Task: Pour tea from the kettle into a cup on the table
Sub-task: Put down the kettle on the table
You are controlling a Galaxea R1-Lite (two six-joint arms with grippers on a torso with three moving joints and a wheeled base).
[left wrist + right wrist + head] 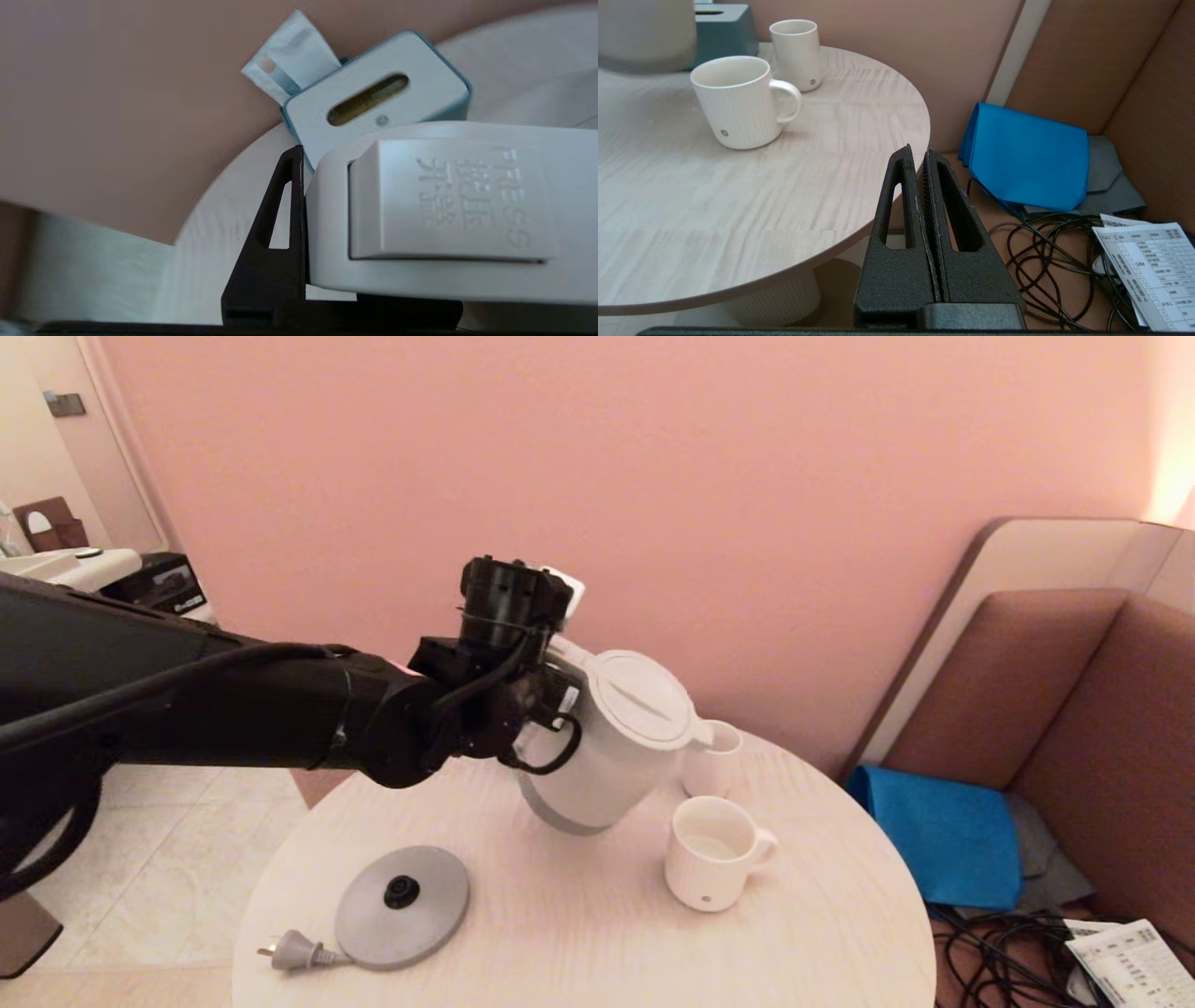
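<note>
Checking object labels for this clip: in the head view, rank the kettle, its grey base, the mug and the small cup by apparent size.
1. Kettle, held tilted by the left gripper
2. Grey base
3. Mug
4. Small cup, partly hidden behind the kettle and farther away, so less certain.

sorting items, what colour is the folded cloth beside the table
Bright blue cloth; clearest in the right wrist view.

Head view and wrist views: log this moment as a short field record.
kettle: large white plastic electric kettle, lifted, tilted toward the cups
left gripper: shut on kettle handle
right gripper: shut, empty, beside the table edge
cup: wide white ceramic mug upright, some liquid inside
base: grey round base, bare, on round pale wood-grain table
</note>
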